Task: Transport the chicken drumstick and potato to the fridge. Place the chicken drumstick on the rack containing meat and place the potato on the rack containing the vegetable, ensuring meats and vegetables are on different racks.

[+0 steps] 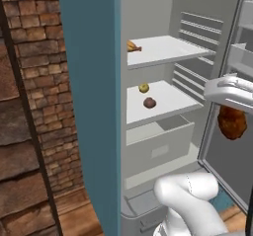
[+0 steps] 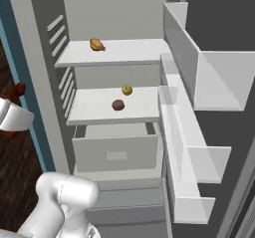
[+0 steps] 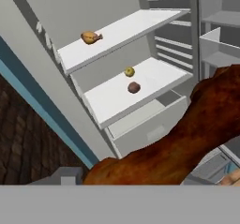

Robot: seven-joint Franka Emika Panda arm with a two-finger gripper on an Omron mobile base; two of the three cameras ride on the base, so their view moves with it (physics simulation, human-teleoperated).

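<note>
The dark reddish-brown chicken drumstick (image 1: 232, 124) hangs under my white hand in front of the open fridge (image 1: 89, 82), and my gripper (image 1: 231, 107) is shut on it. Seen from the hand, the drumstick (image 3: 187, 138) looms large across the lower right and hides the fingertips. The brown potato (image 1: 149, 102) (image 2: 118, 105) (image 3: 134, 87) lies on the lower white shelf (image 2: 94, 110), next to the small yellow vegetable (image 1: 144, 88) (image 2: 127, 89). The orange-yellow meat (image 1: 132, 46) (image 2: 96, 44) (image 3: 90, 37) rests at the left of the rack containing meat (image 1: 170, 50), the higher shelf.
A pale drawer (image 2: 117, 152) sits below the lower shelf. The open fridge door with its deep bins (image 2: 199, 82) stands along the right. A brick wall (image 1: 29, 106) lies left of the teal side panel. Both shelves have bare room to the right of the food.
</note>
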